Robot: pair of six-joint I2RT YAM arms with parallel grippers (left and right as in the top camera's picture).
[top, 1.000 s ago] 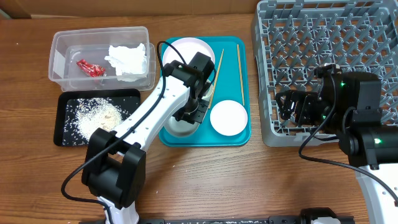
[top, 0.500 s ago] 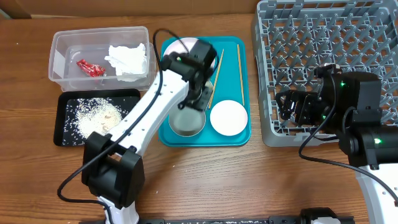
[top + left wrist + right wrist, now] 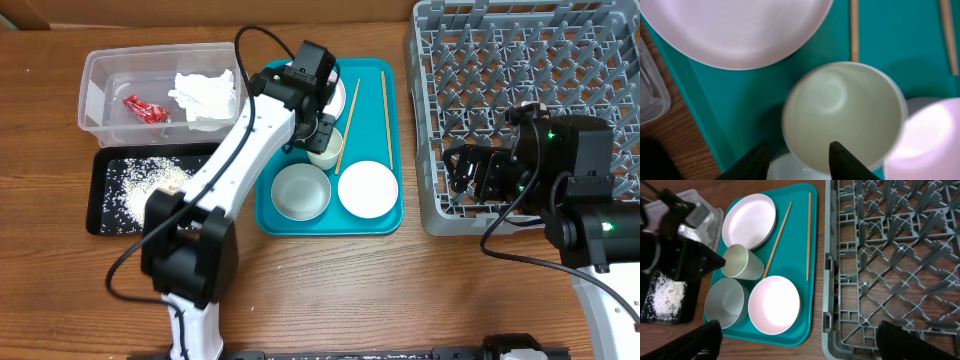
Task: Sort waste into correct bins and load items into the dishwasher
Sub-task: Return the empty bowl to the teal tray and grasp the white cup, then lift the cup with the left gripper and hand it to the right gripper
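Note:
On the teal tray [image 3: 385, 215] stand a white plate [image 3: 337, 99], a small cup [image 3: 326, 152] and two bowls [image 3: 367, 189], with two wooden chopsticks [image 3: 347, 122] beside them. My left gripper [image 3: 319, 134] is open above the cup [image 3: 842, 112]; its fingers [image 3: 800, 161] straddle the cup's near rim. The plate [image 3: 740, 30] lies beyond. My right gripper [image 3: 468, 170] is open and empty [image 3: 807, 347] at the grey dish rack's [image 3: 530, 90] front left corner. The red wrapper [image 3: 146, 110] and the napkin [image 3: 208, 97] lie in the clear tub [image 3: 100, 70]. Rice [image 3: 150, 183] lies on the black tray [image 3: 105, 220].
The rack [image 3: 890, 255] fills the right side, its pegs upright. The tub and the black tray sit left of the teal tray [image 3: 805, 305]. Bare wooden table runs along the front.
My left gripper has moved from over one bowl toward the far side, to the cup, and the bowl now shows. The right arm has not moved.

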